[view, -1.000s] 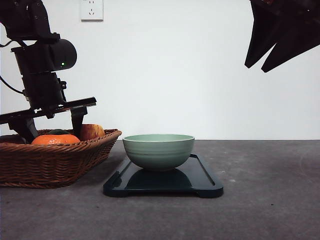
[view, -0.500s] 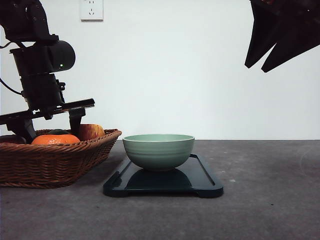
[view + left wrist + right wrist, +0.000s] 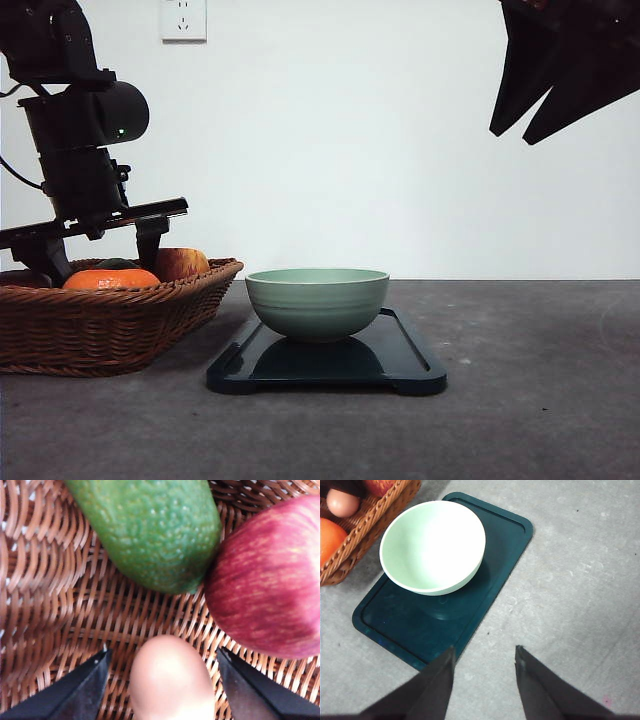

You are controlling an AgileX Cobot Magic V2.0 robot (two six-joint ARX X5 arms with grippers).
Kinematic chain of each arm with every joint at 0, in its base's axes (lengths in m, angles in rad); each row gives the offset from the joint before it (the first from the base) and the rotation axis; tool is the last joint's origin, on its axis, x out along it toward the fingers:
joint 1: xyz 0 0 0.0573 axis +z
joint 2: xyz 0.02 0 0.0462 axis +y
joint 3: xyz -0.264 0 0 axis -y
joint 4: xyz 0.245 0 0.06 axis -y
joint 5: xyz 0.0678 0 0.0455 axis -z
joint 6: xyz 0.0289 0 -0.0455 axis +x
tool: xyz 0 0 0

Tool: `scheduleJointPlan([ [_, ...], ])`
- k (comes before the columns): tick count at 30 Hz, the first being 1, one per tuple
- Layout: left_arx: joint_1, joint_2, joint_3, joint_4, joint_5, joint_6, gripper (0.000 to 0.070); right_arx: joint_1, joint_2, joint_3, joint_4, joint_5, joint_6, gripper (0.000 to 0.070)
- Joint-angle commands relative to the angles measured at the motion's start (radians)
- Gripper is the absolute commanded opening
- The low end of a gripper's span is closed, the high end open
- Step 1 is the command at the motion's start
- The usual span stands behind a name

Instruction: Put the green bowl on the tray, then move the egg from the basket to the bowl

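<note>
The green bowl [image 3: 317, 302] stands upright on the black tray [image 3: 400, 365] at mid-table, and the right wrist view shows the bowl [image 3: 432, 545] empty on the tray [image 3: 495, 555]. The pinkish egg [image 3: 170, 680] lies on the weave of the basket [image 3: 60, 605]. My left gripper [image 3: 162, 652] is open, with one dark finger on each side of the egg and a gap to each. In the front view the left gripper [image 3: 100, 255] reaches down into the basket [image 3: 100, 330]. My right gripper [image 3: 484, 649] hangs open and high over the table beside the tray, also seen at the upper right [image 3: 512, 135].
A bumpy green fruit [image 3: 150, 530] and a red apple [image 3: 270, 580] lie close beyond the egg. An orange [image 3: 110, 279] and the apple [image 3: 182, 263] rise above the basket rim. The egg [image 3: 342, 502] lies in the basket under the left gripper. Bare grey tabletop [image 3: 540, 380] lies right of the tray.
The left arm has edged slightly to the left over the basket. The bowl, tray and right gripper have not moved.
</note>
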State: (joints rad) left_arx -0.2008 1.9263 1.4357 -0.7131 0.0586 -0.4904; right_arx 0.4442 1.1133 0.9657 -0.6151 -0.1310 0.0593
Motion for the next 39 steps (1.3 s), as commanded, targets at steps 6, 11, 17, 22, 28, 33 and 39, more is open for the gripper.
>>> scheduleJointPlan([
  [6,-0.002,0.029,0.024,-0.003,0.001,0.011,0.0271,0.006,0.010,0.010,0.008,0.000,0.004,0.0238],
  [11,-0.002,0.029,0.024,-0.005,0.002,0.014,0.0171,0.006,0.010,0.010,0.008,0.000,0.004,0.0238],
  [17,-0.002,0.029,0.026,-0.021,0.030,0.055,0.0174,0.006,0.010,0.010,0.007,0.000,0.004,0.0238],
  [22,-0.002,0.026,0.030,-0.067,0.032,0.091,0.0178,0.006,0.010,0.010,0.007,0.000,0.005,0.0238],
  [28,-0.003,0.001,0.030,-0.060,0.031,0.109,0.0177,0.006,0.010,0.010,0.002,0.000,0.005,0.0238],
  [33,-0.002,-0.053,0.030,-0.016,0.031,0.110,0.0177,0.006,0.010,0.010,-0.001,0.000,0.005,0.0238],
  [39,-0.008,-0.115,0.030,-0.004,0.031,0.130,0.0177,0.006,0.010,0.010,0.000,0.000,0.005,0.0238],
])
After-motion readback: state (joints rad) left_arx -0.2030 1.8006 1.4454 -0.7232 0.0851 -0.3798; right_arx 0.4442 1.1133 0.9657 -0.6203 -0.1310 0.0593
